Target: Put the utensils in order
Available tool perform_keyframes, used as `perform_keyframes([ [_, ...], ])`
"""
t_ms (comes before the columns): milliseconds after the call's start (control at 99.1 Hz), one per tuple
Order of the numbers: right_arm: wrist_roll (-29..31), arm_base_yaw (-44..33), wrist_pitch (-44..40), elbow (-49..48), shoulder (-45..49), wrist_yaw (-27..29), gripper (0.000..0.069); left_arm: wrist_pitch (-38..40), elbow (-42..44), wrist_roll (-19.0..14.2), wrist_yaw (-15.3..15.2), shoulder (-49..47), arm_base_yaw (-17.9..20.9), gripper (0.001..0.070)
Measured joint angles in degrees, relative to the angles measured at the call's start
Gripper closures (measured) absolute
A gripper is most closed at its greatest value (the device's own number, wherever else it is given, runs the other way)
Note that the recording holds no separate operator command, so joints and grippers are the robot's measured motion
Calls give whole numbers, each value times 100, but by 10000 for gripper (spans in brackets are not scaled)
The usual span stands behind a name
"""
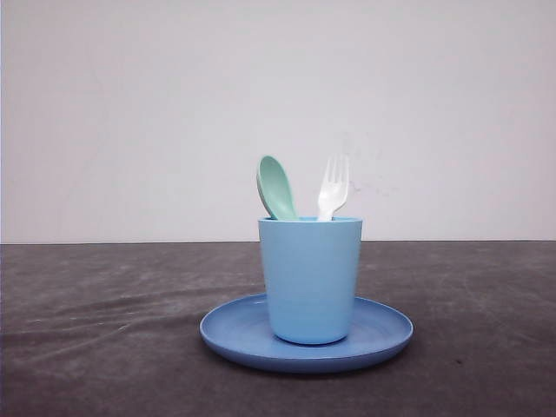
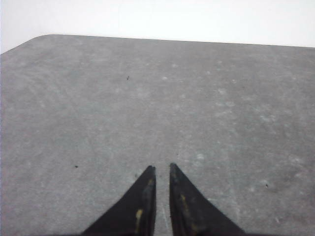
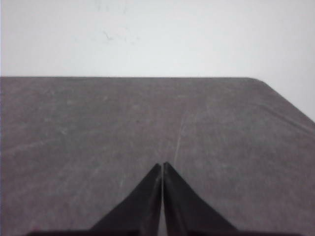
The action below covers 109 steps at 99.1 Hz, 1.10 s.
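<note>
Left arm first: your left jaws [image 2: 158,172] sit nearly closed, a thin slit between the tips, nothing held. Ahead of them lies bare grey table [image 2: 157,98] running to the far edge.

Centre of the front view: the mint-green spoon [image 1: 276,188] and the white fork [image 1: 333,188] both stand in the light blue cup [image 1: 310,278], handles down inside it, bowl and tines poking above the rim. Spoon is on the left-arm side of the cup, fork on the right-arm side, just apart. The long axis of each runs close to upright, the spoon leaning a little outward. The cup stands on the round blue plate [image 1: 221,328], roughly mid-table.

Right arm: your right jaws [image 3: 162,167] are pressed together, tips touching, empty. Bare table ahead of them too.

Judgement: neither wrist view catches the cup, so you cannot tell from these pictures which jaws are nearer. By side alone, the spoon suits the left arm, the fork the right. If either utensil still needs moving, come from above along the upright handle, jaws opened first. Whether standing in the cup already counts as organized, I can't say for certain.
</note>
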Motion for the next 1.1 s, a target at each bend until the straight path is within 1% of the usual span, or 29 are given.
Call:
perform_keyframes([
  [101,0,-63,-157,-146,-173,-76,687,0,0,0,0,0,0,685],
  [293,-26,-129,-850,-166,-557,-107,687,0,0,0,0,0,0,685],
  [1100,-118,-142,-855,-160,-595,-162,687,0,0,0,-2,0,0,685],
])
